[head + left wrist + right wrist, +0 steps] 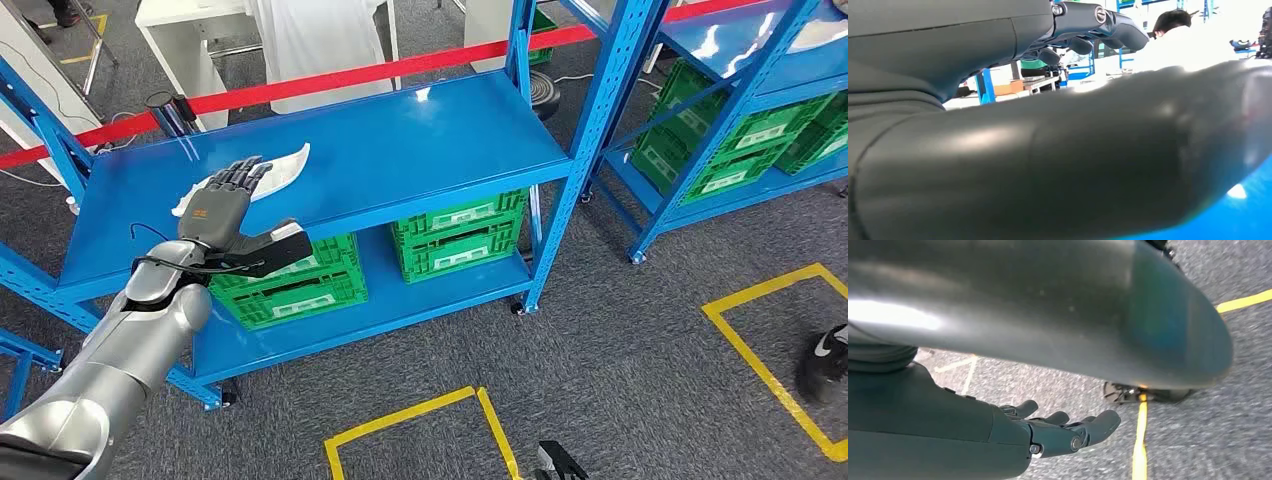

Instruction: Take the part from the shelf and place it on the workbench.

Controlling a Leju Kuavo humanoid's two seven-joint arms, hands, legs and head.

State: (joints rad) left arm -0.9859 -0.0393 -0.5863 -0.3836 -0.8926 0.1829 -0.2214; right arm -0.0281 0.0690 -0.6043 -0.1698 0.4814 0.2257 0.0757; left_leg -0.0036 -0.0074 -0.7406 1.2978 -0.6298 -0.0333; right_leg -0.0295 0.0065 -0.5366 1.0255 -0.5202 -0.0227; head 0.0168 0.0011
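Left hand over the part on the shelf.
White part (285, 166) lies under the left hand's (222, 205) fingers (243, 174); fingers extended, thumb apart, nothing gripped.

left arm: my silver arm (120, 340) reaches forward
left hand (222, 215): fingers extended, thumb out sideways
right hand (998, 437): hanging, fingers loosely apart, holding nothing

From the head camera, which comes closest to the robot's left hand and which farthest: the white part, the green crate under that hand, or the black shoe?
1. White part, under the left hand's fingertips on the shelf top.
2. Green crate, just below.
3. Black shoe, far right on the floor.
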